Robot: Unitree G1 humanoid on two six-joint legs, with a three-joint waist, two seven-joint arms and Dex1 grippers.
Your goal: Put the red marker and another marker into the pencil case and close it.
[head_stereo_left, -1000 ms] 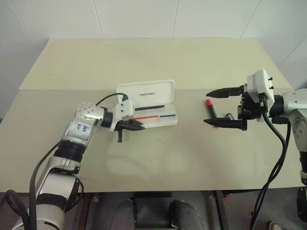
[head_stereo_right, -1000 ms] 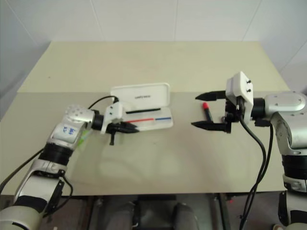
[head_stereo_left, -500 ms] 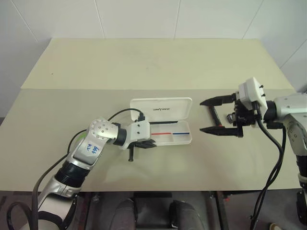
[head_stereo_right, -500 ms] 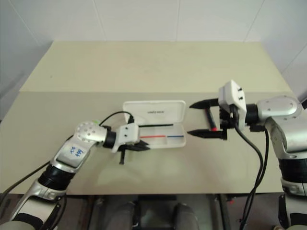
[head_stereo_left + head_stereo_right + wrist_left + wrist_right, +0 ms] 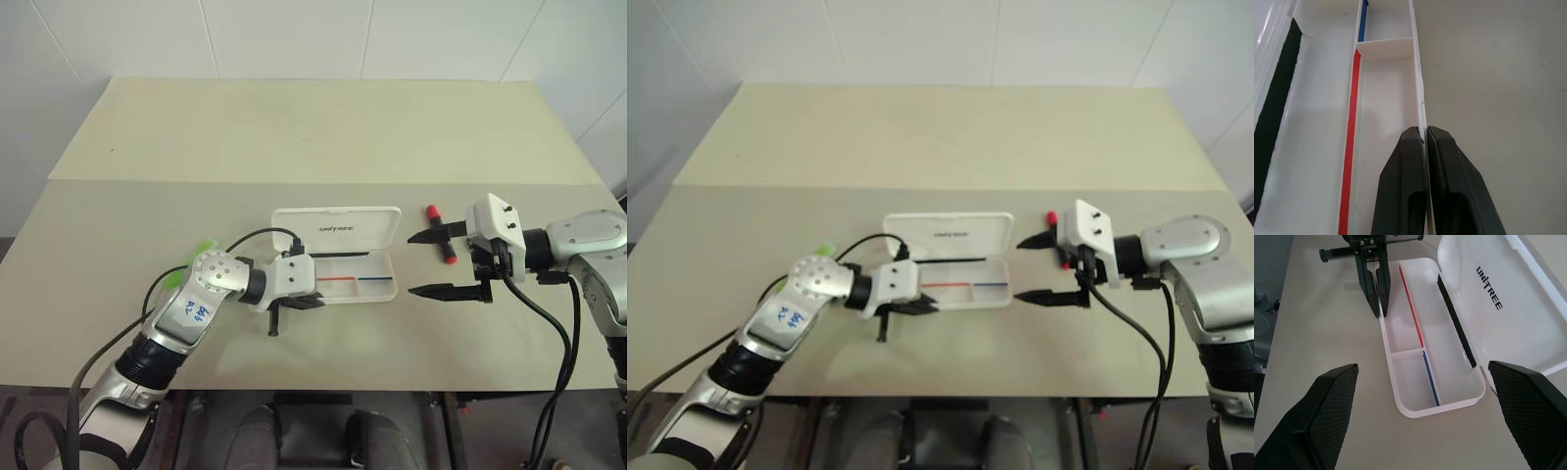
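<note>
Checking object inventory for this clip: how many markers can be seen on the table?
2. The red marker lies right of the open pencil case, by the right gripper. The lime-green marker peeks out behind the left arm, mostly hidden.

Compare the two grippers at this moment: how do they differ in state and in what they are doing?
The left gripper is pinched on the near wall of the pencil case; the right gripper stands wide open, holding nothing. The left sits at the case's left end; the right hovers off its right end, near the red marker. Both have black fingers.
</note>
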